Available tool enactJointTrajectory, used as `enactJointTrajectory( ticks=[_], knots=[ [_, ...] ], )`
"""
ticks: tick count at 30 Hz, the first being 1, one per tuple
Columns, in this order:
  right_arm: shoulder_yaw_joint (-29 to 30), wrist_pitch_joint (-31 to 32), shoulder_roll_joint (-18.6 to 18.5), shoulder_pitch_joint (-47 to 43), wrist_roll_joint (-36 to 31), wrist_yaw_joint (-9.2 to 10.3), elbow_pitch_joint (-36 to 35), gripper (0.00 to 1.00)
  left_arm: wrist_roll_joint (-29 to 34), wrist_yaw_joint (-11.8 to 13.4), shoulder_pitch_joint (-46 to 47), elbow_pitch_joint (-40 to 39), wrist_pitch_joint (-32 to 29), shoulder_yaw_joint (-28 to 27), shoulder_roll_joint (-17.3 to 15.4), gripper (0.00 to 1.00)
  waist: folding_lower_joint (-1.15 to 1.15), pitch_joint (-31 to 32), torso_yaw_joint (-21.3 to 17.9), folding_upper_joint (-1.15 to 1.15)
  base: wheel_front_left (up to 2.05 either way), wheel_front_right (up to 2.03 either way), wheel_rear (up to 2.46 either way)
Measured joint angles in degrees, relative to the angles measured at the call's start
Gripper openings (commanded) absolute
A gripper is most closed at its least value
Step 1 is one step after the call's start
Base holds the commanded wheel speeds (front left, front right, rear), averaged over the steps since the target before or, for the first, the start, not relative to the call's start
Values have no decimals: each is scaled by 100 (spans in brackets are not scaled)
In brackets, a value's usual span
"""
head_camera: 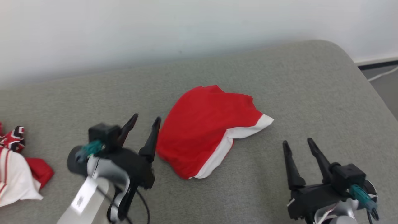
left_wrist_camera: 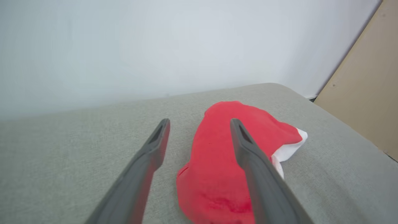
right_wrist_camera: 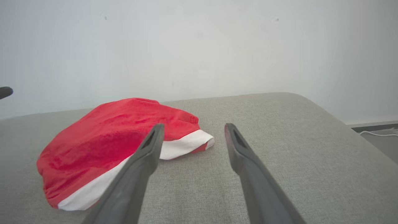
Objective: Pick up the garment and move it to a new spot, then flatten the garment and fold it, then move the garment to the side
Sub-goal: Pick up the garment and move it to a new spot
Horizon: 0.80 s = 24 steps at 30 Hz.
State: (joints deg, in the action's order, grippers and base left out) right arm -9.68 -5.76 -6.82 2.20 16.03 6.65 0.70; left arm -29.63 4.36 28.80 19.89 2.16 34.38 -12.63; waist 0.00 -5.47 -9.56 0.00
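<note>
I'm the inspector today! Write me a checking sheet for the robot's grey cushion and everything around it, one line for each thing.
Surface: grey padded surface, plain fabric.
Job's things: red garment with a white band, lying rumpled in the middle, held by neither gripper.
Clutter: pile of red and white clothes at the left edge.
Grippers: left gripper open, beside the garment's left edge; right gripper open, apart from it.
Cables: white cable on the floor at right; black cable by the left arm.
Surroundings: white wall behind; tan board off to one side.
</note>
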Motion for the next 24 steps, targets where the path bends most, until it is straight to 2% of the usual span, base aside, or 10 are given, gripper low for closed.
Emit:
enactJointTrajectory(
  ticks=[3,9,17,21,24],
  knots=[
    [176,-168,-12,-185,133,12,3,100,11,151,-581,-405,431,-198,-171,100,0,150,189,0,0,0,0],
    [474,-500,-13,-464,411,8,-58,100,242,260,-1529,-1110,1156,-505,-400,100,-1,393,606,0,0,0,0],
    [558,-649,-58,-560,398,8,73,100,315,277,-2501,-1521,1200,-1136,-456,100,-1,596,1079,0,0,0,0],
    [558,-687,-56,-615,398,8,144,100,437,277,-3121,-1604,1202,-1724,-403,100,-1,679,1298,0,0,0,0],
    [526,-693,-56,-633,393,5,240,100,520,276,-3475,-1689,1202,-1849,-438,100,-1,735,1410,0,0,0,0]
  ],
)
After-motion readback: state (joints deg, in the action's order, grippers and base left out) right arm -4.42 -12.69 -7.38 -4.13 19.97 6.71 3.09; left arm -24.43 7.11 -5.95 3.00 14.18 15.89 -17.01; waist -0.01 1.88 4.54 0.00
